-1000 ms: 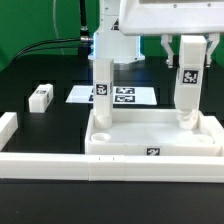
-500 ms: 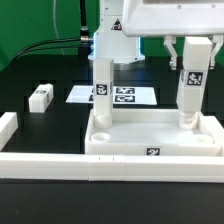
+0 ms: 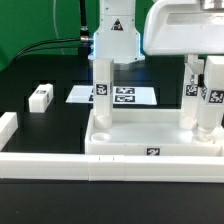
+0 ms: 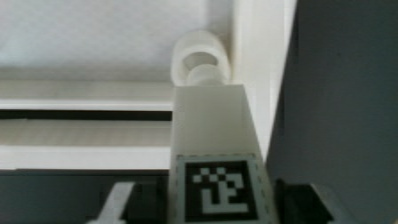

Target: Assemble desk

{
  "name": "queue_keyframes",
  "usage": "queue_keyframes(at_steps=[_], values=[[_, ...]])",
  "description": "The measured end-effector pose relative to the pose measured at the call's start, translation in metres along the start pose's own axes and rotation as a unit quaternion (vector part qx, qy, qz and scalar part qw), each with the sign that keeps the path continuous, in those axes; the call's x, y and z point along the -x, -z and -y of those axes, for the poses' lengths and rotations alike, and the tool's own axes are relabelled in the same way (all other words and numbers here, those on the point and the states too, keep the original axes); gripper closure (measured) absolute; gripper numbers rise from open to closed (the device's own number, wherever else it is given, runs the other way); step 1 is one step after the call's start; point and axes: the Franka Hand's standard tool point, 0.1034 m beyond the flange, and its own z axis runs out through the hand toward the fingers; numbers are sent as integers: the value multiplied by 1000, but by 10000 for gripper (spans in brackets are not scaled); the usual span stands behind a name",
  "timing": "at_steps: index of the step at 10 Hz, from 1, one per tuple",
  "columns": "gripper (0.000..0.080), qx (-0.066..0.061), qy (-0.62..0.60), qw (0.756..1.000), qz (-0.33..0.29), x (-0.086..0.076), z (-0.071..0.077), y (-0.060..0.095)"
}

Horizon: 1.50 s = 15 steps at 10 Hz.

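The desk slab (image 3: 130, 140) lies near the front, its tag facing the camera. One leg (image 3: 102, 95) stands upright in its far corner on the exterior view's left. Another leg (image 3: 190, 100) stands in the far corner on the right. My gripper (image 3: 212, 68) is shut on a third leg (image 3: 213, 105). It holds this leg upright just right of the standing one, lower end by the slab's right rim. In the wrist view the fingers (image 4: 125, 205) clamp the tagged leg (image 4: 217, 140) of my gripper (image 4: 214, 205) over the slab's rim (image 4: 107, 95).
A loose tagged leg (image 3: 40, 96) lies on the black table at the exterior view's left. The marker board (image 3: 125, 97) lies behind the slab. White border rails run along the front (image 3: 90, 166) and left (image 3: 8, 128).
My gripper has moved right and toward the camera with the leg in it, uncovering the standing right leg behind.
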Motion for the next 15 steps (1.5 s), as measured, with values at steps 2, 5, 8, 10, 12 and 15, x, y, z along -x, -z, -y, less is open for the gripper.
queue_keyframes(at_steps=[2, 5, 8, 10, 12, 15], values=[[513, 0, 0, 1000, 1, 1, 0, -1], [512, -1, -2, 1000, 1, 7, 4, -3], [512, -1, -3, 1000, -4, 7, 6, -3], [512, -1, -2, 1000, -6, 6, 4, -4], [512, 0, -3, 1000, -6, 6, 4, -4], [512, 1, -3, 1000, -9, 7, 2, -7]])
